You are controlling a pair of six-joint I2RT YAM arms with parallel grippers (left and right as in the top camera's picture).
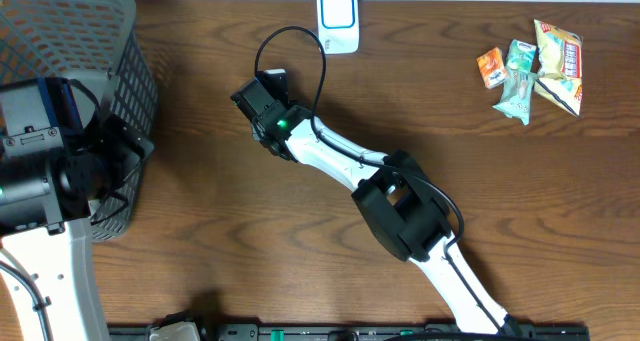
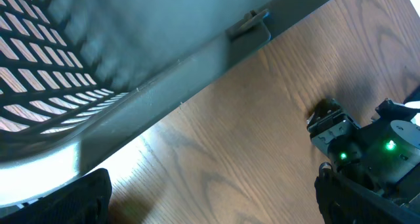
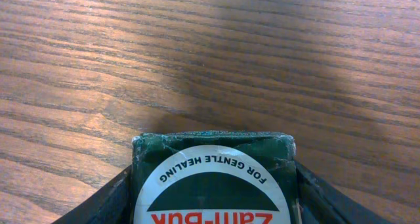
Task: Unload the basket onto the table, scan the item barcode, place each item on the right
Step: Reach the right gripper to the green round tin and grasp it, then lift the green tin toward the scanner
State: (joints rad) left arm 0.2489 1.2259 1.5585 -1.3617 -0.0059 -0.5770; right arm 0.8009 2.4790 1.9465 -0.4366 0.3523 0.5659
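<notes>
Mid-table, just short of the barcode scanner (image 1: 338,19), my right gripper (image 3: 213,177) has both fingers closing on the sides of the green Zam-Buk box (image 3: 213,152). The label faces the wrist cam, so I'm guessing the barcode's underneath. The left gripper (image 2: 218,195) is spread wide and empty, parked by the basket (image 1: 90,41).

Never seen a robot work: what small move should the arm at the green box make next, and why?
Probably grip, then lift slightly: the right gripper is closing on the green Zam-Buk box, seemingly resting on the table, apart from the white scanner.
</notes>
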